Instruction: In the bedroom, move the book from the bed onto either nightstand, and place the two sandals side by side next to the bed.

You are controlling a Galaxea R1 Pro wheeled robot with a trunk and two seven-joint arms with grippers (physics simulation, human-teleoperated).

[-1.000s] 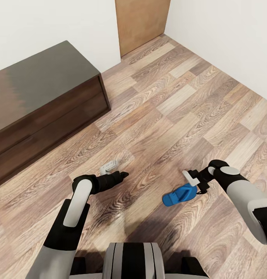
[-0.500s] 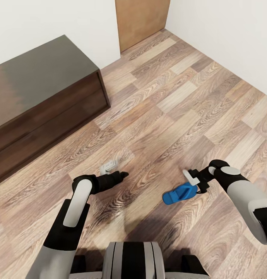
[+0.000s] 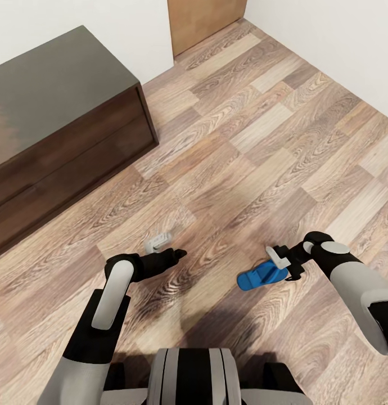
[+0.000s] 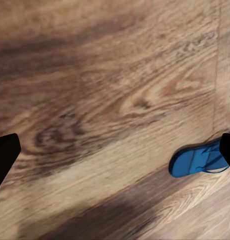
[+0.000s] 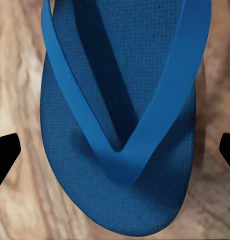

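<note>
One bright blue sandal [image 3: 260, 277] lies on the wood-plank floor, in front of me to the right. My right gripper [image 3: 285, 265] hangs open just over its right end. In the right wrist view the sandal [image 5: 120, 100] sits very close between the spread fingertips, which do not touch it. My left gripper [image 3: 168, 248] is open and empty above bare floor, to the left of the sandal. The left wrist view catches the sandal [image 4: 197, 161] off to one side. The book, the bed and the nightstand are out of view.
A long low dark cabinet [image 3: 59, 112] stands against the white wall at the left. A wooden door [image 3: 205, 17] is at the far end, and another white wall [image 3: 340, 39] runs along the right. Plank floor [image 3: 244, 146] stretches between them.
The whole picture has shifted up a little, so the camera moved. The sandal now sits slightly closer under my right gripper. Both arms keep their pose.
</note>
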